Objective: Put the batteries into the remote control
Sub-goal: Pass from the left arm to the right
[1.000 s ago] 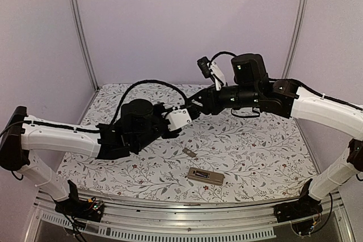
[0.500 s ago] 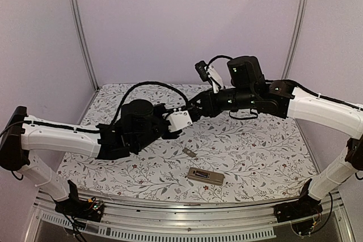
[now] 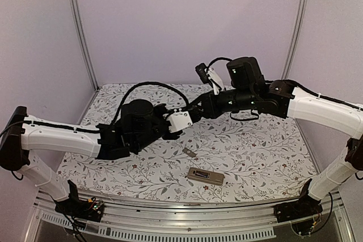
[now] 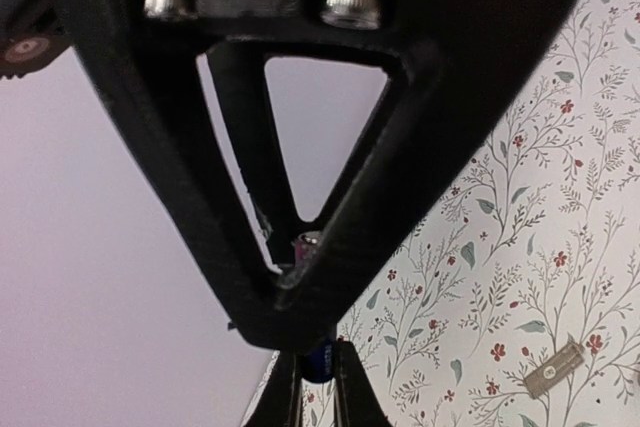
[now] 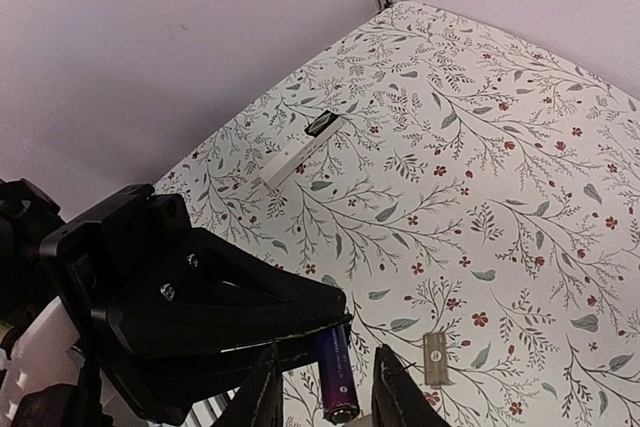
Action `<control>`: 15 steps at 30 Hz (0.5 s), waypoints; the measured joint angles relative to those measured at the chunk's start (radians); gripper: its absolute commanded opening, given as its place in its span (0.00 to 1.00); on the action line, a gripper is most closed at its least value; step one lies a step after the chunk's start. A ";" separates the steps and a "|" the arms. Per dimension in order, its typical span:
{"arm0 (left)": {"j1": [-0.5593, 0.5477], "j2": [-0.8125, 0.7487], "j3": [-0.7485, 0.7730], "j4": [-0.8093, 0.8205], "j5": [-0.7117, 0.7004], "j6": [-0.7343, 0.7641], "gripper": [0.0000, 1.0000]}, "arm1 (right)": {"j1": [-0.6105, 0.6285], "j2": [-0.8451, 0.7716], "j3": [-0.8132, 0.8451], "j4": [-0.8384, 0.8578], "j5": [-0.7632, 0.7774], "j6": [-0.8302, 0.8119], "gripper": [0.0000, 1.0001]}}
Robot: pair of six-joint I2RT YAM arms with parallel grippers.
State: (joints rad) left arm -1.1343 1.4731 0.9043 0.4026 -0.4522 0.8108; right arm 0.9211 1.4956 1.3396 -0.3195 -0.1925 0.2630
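The left gripper (image 5: pixel 325 315) pinches a battery (image 5: pixel 334 367) in mid-air. The right gripper (image 5: pixel 330 394) has its jaws spread astride the battery's free end. For a clean handover, the right should centre and clamp before the left releases. The remote control (image 3: pixel 206 176) lies on the table (image 3: pixel 255 151), well apart.

Glossy battery (image 5: pixel 335 372) with metal end, matt printed cloth table cover (image 5: pixel 480 147), smooth metal frame post (image 3: pixel 79 32)
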 measured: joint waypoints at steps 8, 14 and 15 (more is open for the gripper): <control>0.000 0.000 0.000 0.000 0.021 -0.004 0.00 | -0.008 -0.001 -0.002 -0.016 -0.001 0.008 0.06; 0.000 0.000 0.000 0.000 0.037 -0.013 0.00 | -0.008 -0.006 -0.008 -0.015 -0.001 0.003 0.00; 0.000 -0.001 0.000 0.000 0.040 -0.016 0.08 | -0.009 -0.008 -0.010 -0.015 -0.002 0.002 0.00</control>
State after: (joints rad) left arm -1.1343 1.4723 0.9039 0.4026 -0.4118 0.7952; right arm 0.9119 1.4876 1.3296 -0.3347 -0.1944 0.2653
